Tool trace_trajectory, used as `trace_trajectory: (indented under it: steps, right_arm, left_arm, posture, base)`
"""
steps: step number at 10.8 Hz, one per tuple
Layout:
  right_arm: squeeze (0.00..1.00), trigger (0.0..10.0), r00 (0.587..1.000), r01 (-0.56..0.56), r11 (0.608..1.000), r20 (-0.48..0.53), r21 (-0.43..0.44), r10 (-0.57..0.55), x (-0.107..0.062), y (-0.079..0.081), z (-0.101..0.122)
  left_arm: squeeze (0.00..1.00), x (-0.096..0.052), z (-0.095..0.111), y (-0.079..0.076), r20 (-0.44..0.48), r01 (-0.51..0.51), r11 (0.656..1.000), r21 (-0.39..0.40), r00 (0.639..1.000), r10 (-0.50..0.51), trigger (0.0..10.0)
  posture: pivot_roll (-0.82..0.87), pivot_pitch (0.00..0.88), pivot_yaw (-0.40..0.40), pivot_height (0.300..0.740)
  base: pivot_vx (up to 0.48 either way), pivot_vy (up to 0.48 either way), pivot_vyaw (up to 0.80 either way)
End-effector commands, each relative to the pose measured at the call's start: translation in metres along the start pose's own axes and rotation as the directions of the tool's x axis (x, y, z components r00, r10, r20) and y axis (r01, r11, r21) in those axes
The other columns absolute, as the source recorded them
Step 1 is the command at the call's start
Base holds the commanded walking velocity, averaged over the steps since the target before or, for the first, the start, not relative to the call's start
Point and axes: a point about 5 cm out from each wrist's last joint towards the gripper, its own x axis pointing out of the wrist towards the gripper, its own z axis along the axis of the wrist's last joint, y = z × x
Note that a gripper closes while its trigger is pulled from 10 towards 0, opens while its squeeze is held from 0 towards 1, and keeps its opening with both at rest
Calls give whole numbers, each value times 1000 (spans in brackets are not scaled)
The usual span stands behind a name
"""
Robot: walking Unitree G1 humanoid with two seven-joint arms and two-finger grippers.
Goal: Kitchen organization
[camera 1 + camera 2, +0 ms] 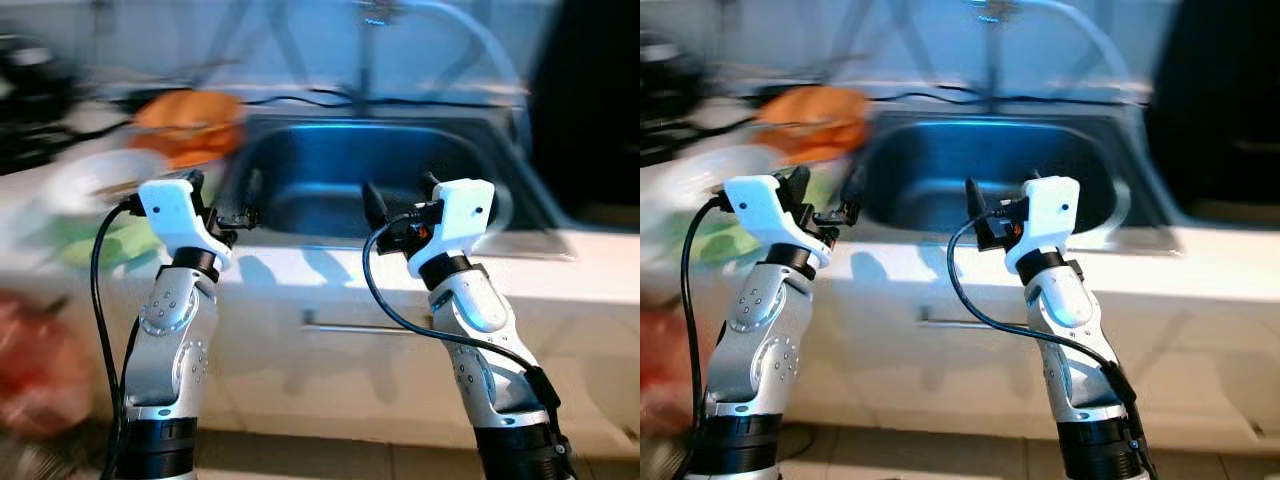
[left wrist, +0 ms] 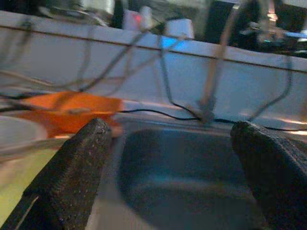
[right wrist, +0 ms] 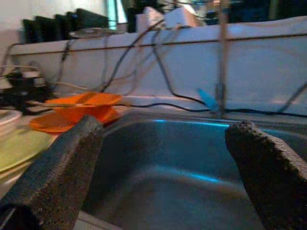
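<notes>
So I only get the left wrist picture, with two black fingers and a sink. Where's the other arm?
Observer: The right pincer is held up over the front edge of the steel sink basin, beside the left pincer.
Operator: Is the other one open too?
Observer: Yes, its wrist view shows its black fingers spread wide, with nothing between them.
Operator: What's under the sink?
Observer: A white cabinet front with a thin metal handle bar.
Operator: And that orange thing?
Observer: An orange dish on the counter at the sink's left, with a blurry white plate in front of it.
</notes>
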Motion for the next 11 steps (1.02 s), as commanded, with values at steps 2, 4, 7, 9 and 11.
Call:
trace_trajectory:
  steps: [2, 4, 7, 9, 11]
  right_arm:
    - [0, 10000, 1000, 5, 1000, 7, -4, -5, 1, -1, 2]
    - [0, 10000, 1000, 6, 1000, 7, -5, -6, 1, -1, 2]
    - [0, 10000, 1000, 12, 1000, 15, 0, -12, 3, -3, 2]
    - [0, 10000, 999, 14, 1000, 37, 8, -14, 3, -3, 6]
    - [0, 10000, 999, 10, 1000, 36, 10, -10, 4, -3, 5]
  left_arm:
    - [0, 1, 2, 0, 7, 0, 1000, 21, 1000, 0, 10000]
    - [0, 2, 4, -2, 18, 2, 1000, 28, 1000, -3, 10000]
    - [0, 6, 17, -3, 70, 23, 999, 45, 997, -26, 10000]
    - [0, 8, 29, 1, 134, -2, 997, 73, 991, -8, 10000]
    - [0, 7, 30, 3, 140, -14, 997, 77, 990, 3, 10000]
  posture:
    - [50, 6, 60, 740]
    - [50, 6, 60, 740]
    - [53, 0, 62, 740]
    - [55, 0, 62, 740]
    - [56, 0, 62, 740]
  base:
    - [0, 0, 494]
    - [0, 0, 541]
    - [0, 0, 0]
    - [0, 0, 0]
    - [266, 0, 0]
